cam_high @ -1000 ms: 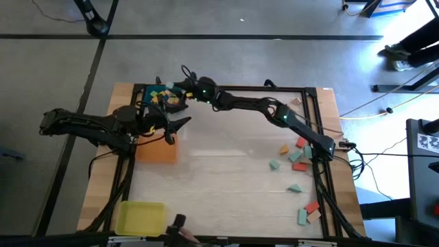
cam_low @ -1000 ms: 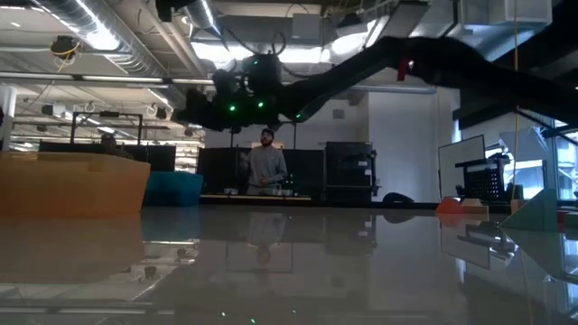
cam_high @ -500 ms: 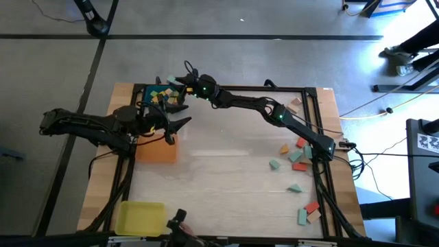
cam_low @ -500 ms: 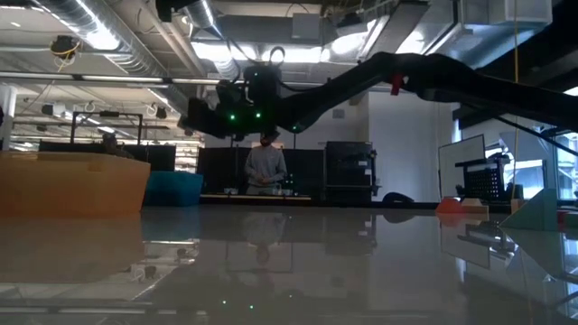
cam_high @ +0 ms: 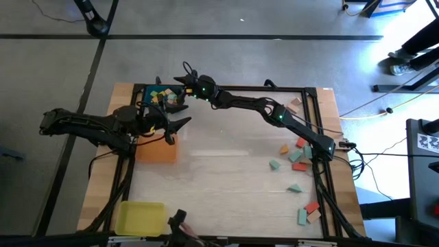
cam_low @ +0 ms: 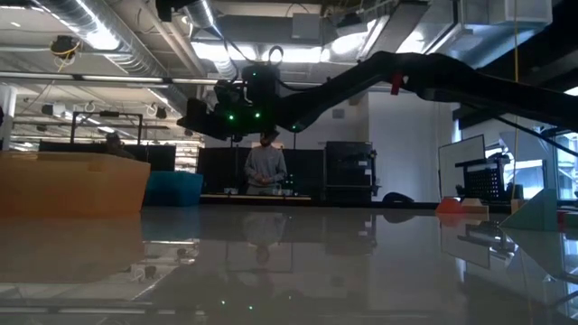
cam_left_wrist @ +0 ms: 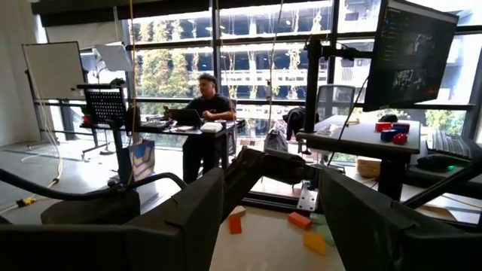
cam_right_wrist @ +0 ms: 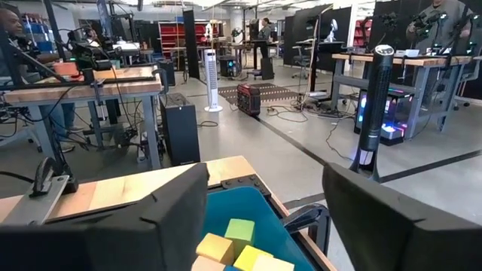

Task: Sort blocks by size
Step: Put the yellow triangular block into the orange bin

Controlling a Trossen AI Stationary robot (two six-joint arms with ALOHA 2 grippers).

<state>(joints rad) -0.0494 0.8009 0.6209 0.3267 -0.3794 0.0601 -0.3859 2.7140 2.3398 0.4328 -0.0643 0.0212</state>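
Observation:
A blue tray (cam_high: 145,92) at the table's far left holds several blocks (cam_high: 163,96); yellow and green ones (cam_right_wrist: 239,229) lie on its floor (cam_right_wrist: 282,226). My right gripper (cam_right_wrist: 263,203) reaches level across the table and hangs open just above this tray (cam_low: 176,188), with nothing between its fingers. More blocks (cam_high: 296,156) lie loose on the table's right side. My left gripper (cam_high: 180,130) waits open high above the table, also holding nothing.
A yellow tray (cam_high: 140,216) sits at the near left corner. The table's middle (cam_high: 219,171) is bare. Orange and yellow blocks (cam_left_wrist: 300,220) show on the table past my left fingers. A person stands in the room behind the table (cam_low: 264,167).
My right gripper has reached a little farther toward the table's far left corner over the blue tray and has sunk slightly.

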